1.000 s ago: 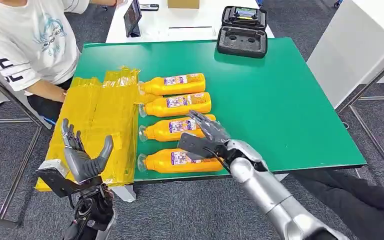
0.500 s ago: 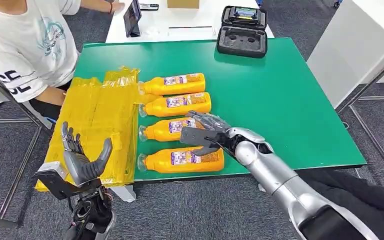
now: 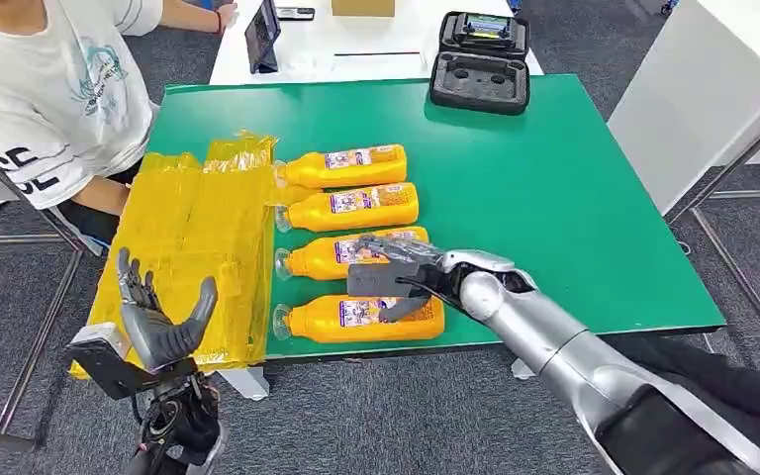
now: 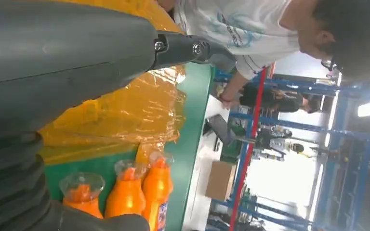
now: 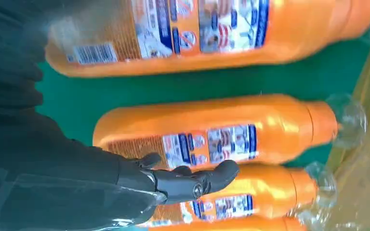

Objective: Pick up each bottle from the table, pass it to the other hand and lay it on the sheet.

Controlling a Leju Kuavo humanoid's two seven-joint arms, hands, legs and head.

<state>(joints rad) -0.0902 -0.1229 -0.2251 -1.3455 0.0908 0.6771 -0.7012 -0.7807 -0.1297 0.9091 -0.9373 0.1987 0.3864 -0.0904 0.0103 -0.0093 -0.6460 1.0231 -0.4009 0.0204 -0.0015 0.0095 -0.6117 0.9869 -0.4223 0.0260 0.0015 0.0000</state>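
Observation:
Four orange bottles lie side by side on the green table (image 3: pixel 554 198), caps toward the yellow sheet (image 3: pixel 193 247). My right hand (image 3: pixel 396 272) hovers open above the third bottle (image 3: pixel 317 257) and the nearest bottle (image 3: pixel 341 319), fingers spread over the third, thumb hanging over the nearest. It holds nothing. In the right wrist view a dark finger (image 5: pixel 192 183) reaches across the labels, with the nearest bottle (image 5: pixel 212 33) largest. My left hand (image 3: pixel 158 322) is open, palm up, off the table's front left corner beside the sheet (image 4: pixel 125 110).
A person in a white shirt (image 3: pixel 49 89) stands at the table's far left, next to the sheet. A black open case (image 3: pixel 479 61) sits at the far edge. A white panel (image 3: pixel 693 89) stands to the right. Bare green table lies right of the bottles.
My right hand has moved left and down over the two near bottles, its fingers flattening. My left hand has sunk slightly. The bottles have not moved.

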